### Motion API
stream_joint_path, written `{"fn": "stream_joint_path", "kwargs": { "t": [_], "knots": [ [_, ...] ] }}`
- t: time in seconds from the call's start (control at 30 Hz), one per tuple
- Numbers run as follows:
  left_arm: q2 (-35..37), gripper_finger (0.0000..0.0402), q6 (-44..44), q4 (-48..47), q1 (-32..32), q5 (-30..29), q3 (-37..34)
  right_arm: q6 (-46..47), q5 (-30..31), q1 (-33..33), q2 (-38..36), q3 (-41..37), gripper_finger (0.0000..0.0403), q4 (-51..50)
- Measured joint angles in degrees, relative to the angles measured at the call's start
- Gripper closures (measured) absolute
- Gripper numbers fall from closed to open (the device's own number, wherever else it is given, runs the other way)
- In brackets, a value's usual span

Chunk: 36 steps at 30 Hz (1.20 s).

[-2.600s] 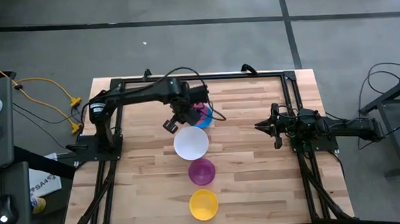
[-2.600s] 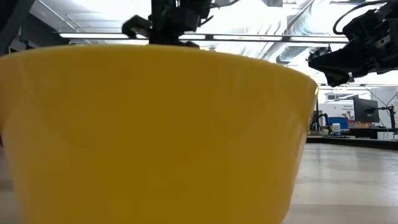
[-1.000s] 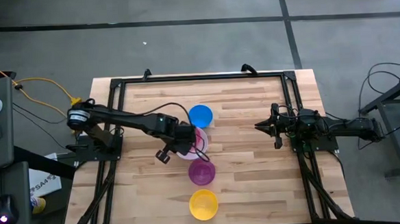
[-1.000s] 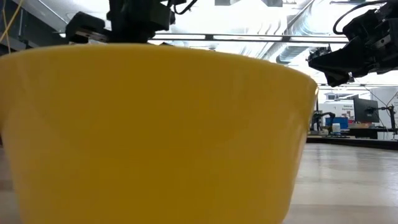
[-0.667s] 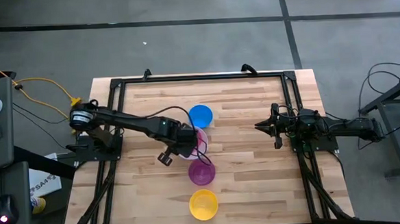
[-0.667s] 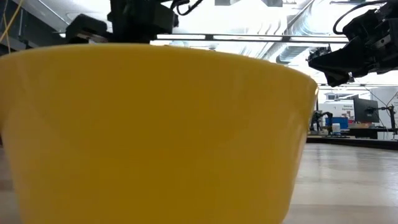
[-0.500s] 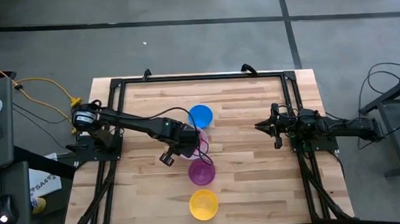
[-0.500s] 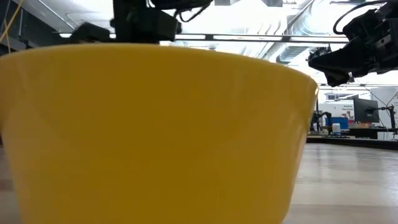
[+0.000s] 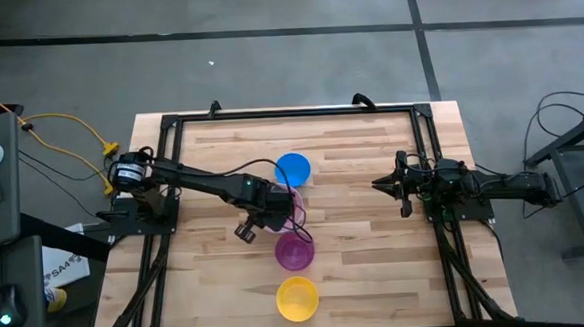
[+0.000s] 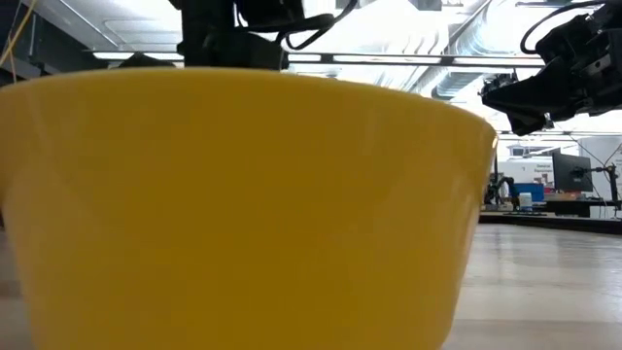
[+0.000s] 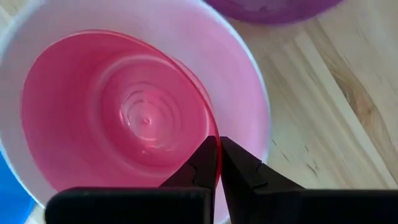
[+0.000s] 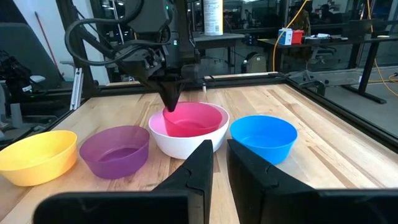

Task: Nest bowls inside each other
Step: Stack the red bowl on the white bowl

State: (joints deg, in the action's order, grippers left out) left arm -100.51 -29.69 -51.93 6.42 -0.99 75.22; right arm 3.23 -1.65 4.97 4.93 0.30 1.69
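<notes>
Pink bowl (image 11: 124,118): sits inside the white bowl (image 11: 249,81), leaning a little toward one wall, so this first pair is nested; its rim stands just above the white rim in the right wrist view.
Left gripper (image 11: 217,158): right at the pink bowl's rim, fingers nearly together with that edge between the tips; I cannot tell whether they are pinching it or have just let it go. A rim hold makes sense, since it lets a bowl be lowered into another without the fingers getting trapped inside.
White bowl's place: mid-table, between the blue bowl (image 9: 292,168) and the purple bowl (image 9: 295,251); as the largest, it suits as the base of the stack.
Yellow bowl (image 9: 297,297): at the near end of the row, beside the purple one, and empty.
Right gripper (image 9: 380,184): waits above the table's right side, well apart from the bowls, its fingers a little apart and empty.
Left to do: blue, purple and yellow each stand alone.
</notes>
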Motion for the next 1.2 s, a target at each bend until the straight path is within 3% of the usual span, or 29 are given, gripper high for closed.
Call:
{"fn": "stream_joint_path", "kwargs": {
  "t": [1.2],
  "knots": [
    [-2.6,0.0384,-1.53,2.25,-0.04,-0.07,-0.13,0.02,0.0,0.02,0.02,-0.01,0.0364,0.02]
  ]
}}
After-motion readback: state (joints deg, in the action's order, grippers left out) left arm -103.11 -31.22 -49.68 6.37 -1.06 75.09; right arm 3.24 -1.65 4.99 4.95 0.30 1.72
